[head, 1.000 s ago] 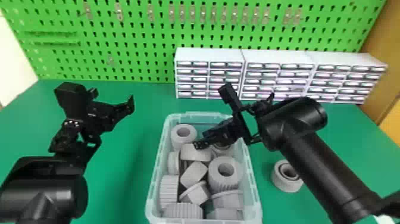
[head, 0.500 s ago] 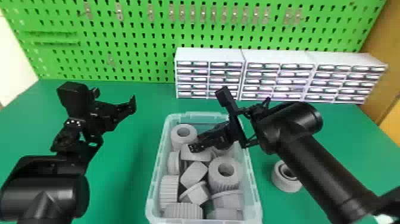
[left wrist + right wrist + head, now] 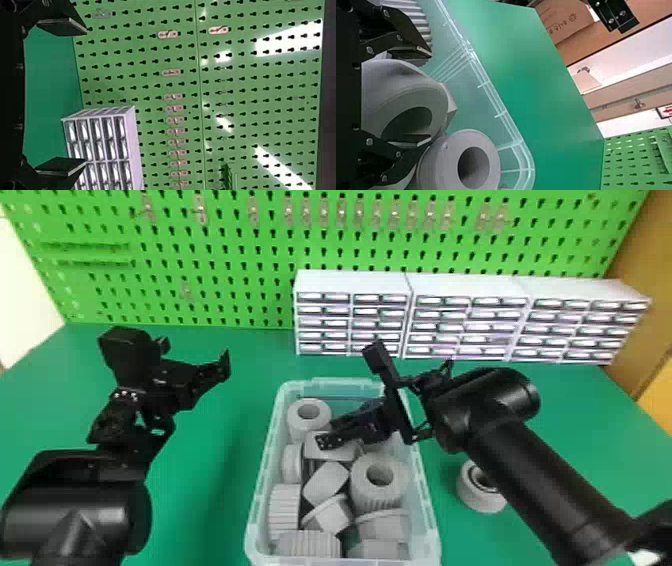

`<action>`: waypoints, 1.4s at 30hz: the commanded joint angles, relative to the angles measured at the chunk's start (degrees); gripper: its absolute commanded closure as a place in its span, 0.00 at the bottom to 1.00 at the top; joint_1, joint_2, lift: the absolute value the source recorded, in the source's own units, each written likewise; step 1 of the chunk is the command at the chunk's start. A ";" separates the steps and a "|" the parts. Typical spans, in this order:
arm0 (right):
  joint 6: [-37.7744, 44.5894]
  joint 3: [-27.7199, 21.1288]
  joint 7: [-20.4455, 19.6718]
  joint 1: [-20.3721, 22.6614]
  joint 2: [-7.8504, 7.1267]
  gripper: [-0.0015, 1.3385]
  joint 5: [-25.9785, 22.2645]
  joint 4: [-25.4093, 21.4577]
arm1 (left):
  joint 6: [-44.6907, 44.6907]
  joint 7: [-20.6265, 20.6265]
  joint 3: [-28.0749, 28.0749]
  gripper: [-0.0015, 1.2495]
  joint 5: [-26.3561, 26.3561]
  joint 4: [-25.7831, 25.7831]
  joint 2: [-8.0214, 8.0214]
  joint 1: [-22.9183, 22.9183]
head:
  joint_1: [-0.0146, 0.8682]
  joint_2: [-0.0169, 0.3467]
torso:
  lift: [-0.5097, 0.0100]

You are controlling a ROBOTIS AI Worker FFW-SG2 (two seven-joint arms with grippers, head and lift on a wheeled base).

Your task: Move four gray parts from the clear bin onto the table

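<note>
A jumble of gray parts fills much of a clear bin [image 3: 434,530] on a green table [image 3: 215,510], with a ribbed gray part [image 3: 307,546] lying on its side at the near end. A thick gray ring [image 3: 380,494], its hole facing up, sits farther in, along the bin's right side. Outside, a lone gray ring [image 3: 475,500] rests on the table just beside the bin, partly hidden behind the right arm. The right gripper [image 3: 329,433] reaches into the bin from the right, its two black fingers apart with a hollow gray part [image 3: 387,81] between them in the right wrist view; whether either finger presses on it, one cannot tell. Just beyond, a round gray part [image 3: 306,431] occupies the bin's far left corner, its hole facing up. To the left, the left gripper [image 3: 196,352] is held over the table, well apart from the bin, its fingers spread wide with nothing between them. At the back of the table, white drawer cabinets [image 3: 465,322] stand side by side before a bright green pegboard [image 3: 240,255], where a row of small metal hooks [image 3: 359,212] lines the upper part.
</note>
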 commanded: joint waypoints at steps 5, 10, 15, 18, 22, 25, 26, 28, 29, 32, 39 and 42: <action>-0.99 1.03 -0.08 -0.05 -0.17 0.38 -0.88 1.12 | 0.14 0.00 -0.23 0.10 -0.07 0.09 0.00 -0.09 | 0.78 0.14 | 0.89; -1.16 1.55 -0.26 0.13 0.09 0.39 -1.76 1.21 | 0.23 0.00 -0.32 0.10 -0.07 0.09 0.00 -0.17 | 0.78 0.14 | 0.89; -1.16 2.70 -0.35 0.39 0.27 0.39 -2.90 1.21 | 0.23 -0.09 -0.23 0.10 -0.07 0.09 0.00 -0.09 | 0.78 0.14 | 0.89; -1.16 3.05 -0.35 0.57 0.45 0.42 -3.69 1.12 | 0.23 -0.27 -0.23 0.10 -0.07 0.09 0.00 -0.09 | 0.78 0.14 | 0.89; -1.16 3.22 -0.35 0.92 0.53 0.45 -4.04 1.03 | 0.32 -0.44 -0.23 0.10 -0.07 0.09 0.00 -0.09 | 0.78 0.14 | 0.89; -1.16 3.49 -0.35 1.01 0.53 0.52 -4.04 0.85 | 0.32 -0.53 -0.14 0.10 -0.07 0.09 0.00 -0.09 | 0.78 0.14 | 0.89; -1.16 3.57 -0.35 1.01 0.53 0.55 -3.95 0.77 | 0.32 -0.62 -0.05 0.10 -0.07 0.09 0.00 0.00 | 0.78 0.14 | 0.89; -1.08 3.49 -0.35 1.01 0.53 0.63 -3.51 0.50 | 0.32 -0.71 0.03 0.10 -0.07 0.09 0.00 0.00 | 0.78 0.14 | 0.89; -0.99 3.49 -0.35 1.01 0.53 0.67 -3.07 0.24 | 0.32 -0.71 0.03 0.10 -0.07 0.09 0.00 0.00 | 0.78 0.14 | 0.89; -0.72 3.49 -0.35 1.10 0.53 0.74 -0.88 -0.99 | 0.41 -0.71 0.03 0.10 -0.07 0.09 0.00 0.00 | 0.78 0.14 | 0.89; -0.64 2.87 -0.35 1.18 0.53 0.76 0.53 -1.96 | 0.50 -0.97 0.12 0.10 -0.07 0.09 0.00 0.00 | 0.78 0.14 | 0.89; -0.64 2.34 -0.35 1.27 0.53 0.76 0.53 -2.05 | 0.67 -1.15 0.21 0.10 -0.07 0.09 0.00 0.00 | 0.78 0.14 | 0.89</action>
